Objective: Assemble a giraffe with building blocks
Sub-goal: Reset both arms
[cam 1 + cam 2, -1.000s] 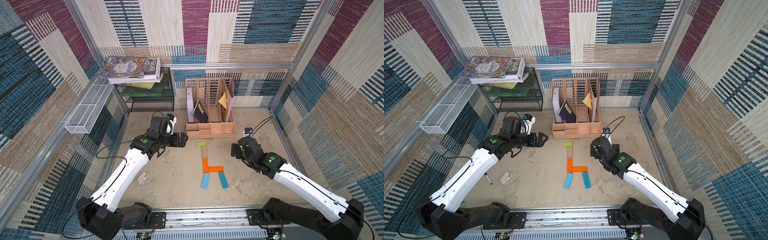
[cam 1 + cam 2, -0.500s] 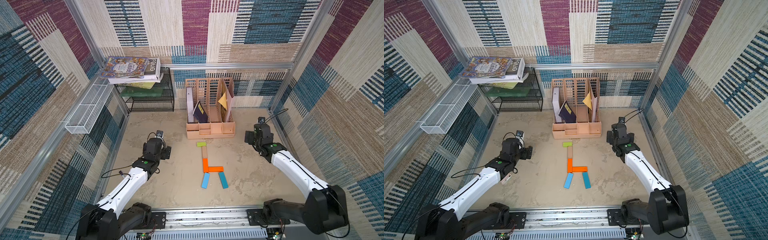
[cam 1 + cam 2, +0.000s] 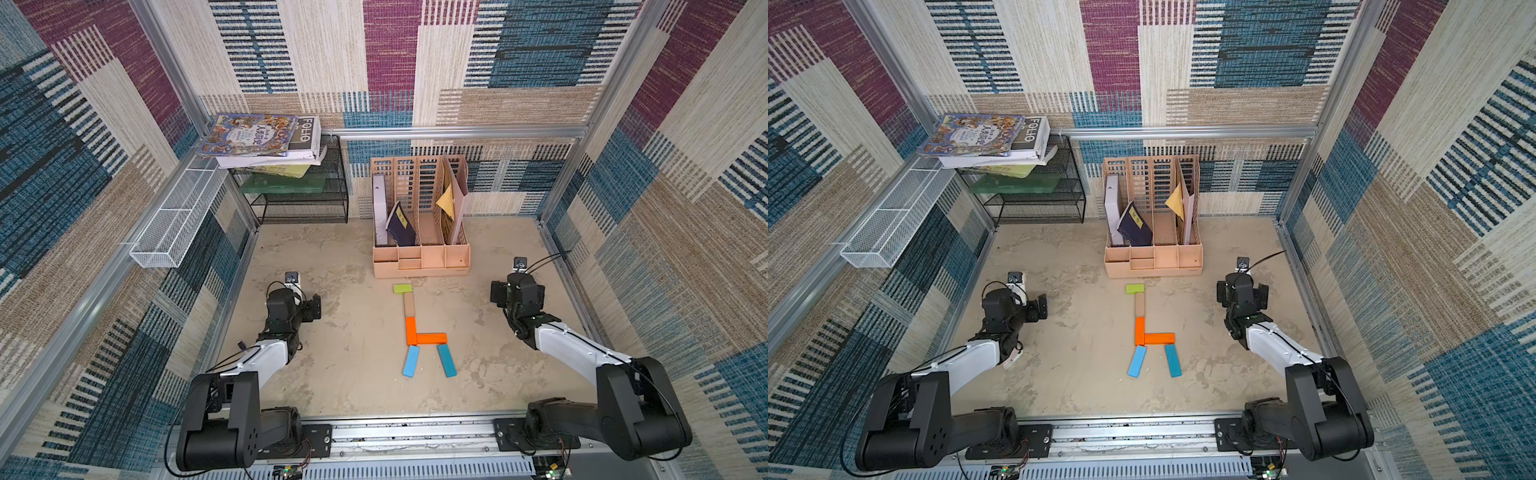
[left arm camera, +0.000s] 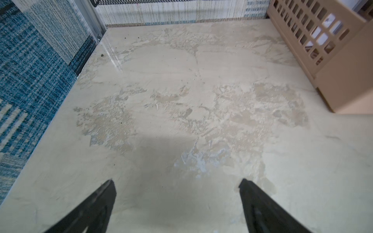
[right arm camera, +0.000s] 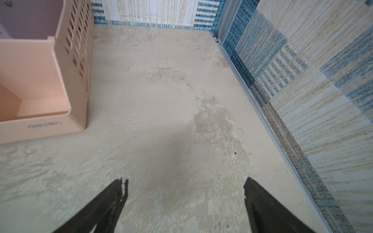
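The giraffe lies flat mid-table in both top views, made of six building blocks: lime-green head (image 3: 402,289), tan neck (image 3: 409,304), upright orange block (image 3: 410,330), orange cross block (image 3: 432,338) and two splayed blue legs (image 3: 411,361) (image 3: 446,360). The head (image 3: 1135,289) and body (image 3: 1159,338) appear different in a top view. My left gripper (image 3: 291,307) (image 4: 177,183) is open over bare table, well left of the figure. My right gripper (image 3: 517,293) (image 5: 184,182) is open and empty, well right of it. Neither wrist view shows any block.
A beige file organizer (image 3: 422,262) stands just behind the giraffe's head. A black wire rack (image 3: 299,199) with books fills the back left corner, and a white mesh basket (image 3: 174,224) hangs on the left wall. A small pinkish case (image 3: 1011,360) peeks from under my left forearm.
Both arms have drawn back from the middle: the left from near the organizer to the left side, the right from beside the figure toward the right wall. The blocks have not moved.
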Robot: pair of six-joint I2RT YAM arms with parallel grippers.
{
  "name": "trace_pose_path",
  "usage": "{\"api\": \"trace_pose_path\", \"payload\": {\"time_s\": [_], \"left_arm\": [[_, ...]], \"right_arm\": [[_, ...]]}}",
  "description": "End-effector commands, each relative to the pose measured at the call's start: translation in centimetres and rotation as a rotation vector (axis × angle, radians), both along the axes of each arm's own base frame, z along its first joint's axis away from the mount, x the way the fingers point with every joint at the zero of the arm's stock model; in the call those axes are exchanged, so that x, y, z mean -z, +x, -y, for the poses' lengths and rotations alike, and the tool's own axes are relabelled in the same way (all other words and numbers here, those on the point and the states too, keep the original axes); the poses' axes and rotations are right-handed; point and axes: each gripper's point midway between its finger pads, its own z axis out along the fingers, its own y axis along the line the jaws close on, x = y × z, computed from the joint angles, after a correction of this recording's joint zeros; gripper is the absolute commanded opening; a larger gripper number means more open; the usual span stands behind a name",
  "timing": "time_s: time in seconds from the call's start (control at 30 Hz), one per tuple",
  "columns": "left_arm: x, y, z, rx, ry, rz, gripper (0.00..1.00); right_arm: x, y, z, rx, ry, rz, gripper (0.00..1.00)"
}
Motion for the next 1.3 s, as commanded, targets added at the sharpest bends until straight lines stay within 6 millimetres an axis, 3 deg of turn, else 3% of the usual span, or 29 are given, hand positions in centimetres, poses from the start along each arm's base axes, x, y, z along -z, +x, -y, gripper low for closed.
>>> {"api": "trace_pose_path", "payload": {"time_s": [0.0,0.13,0.33,0.63,1.0,1.27], "left_arm": [[-1.4,0.8,1.1,0.048,-0.089,0.089,1.0],[-1.5,1.3,1.4,0.071,-0.082,0.142,0.99],[-0.5,2.0,1.5,0.085,-0.089,0.14,0.99],[1.3,3.5,2.9,0.175,-0.097,0.04,0.99],[1.2,3.5,3.0,0.17,-0.09,0.046,0.99],[1.2,3.5,2.9,0.168,-0.09,0.046,0.99]], "right_arm": [[-1.0,0.3,0.4,0.033,0.02,0.117,0.96],[-0.6,-0.3,0.2,-0.004,0.013,0.171,0.96],[-1.8,0.1,-1.3,-0.141,0.016,0.259,0.96],[-2.2,0.7,-0.1,-0.182,0.009,0.278,0.96],[-0.2,1.3,0.5,-0.221,0.032,0.29,0.96],[0.1,1.8,0.3,-0.261,0.063,0.277,0.96]]}}
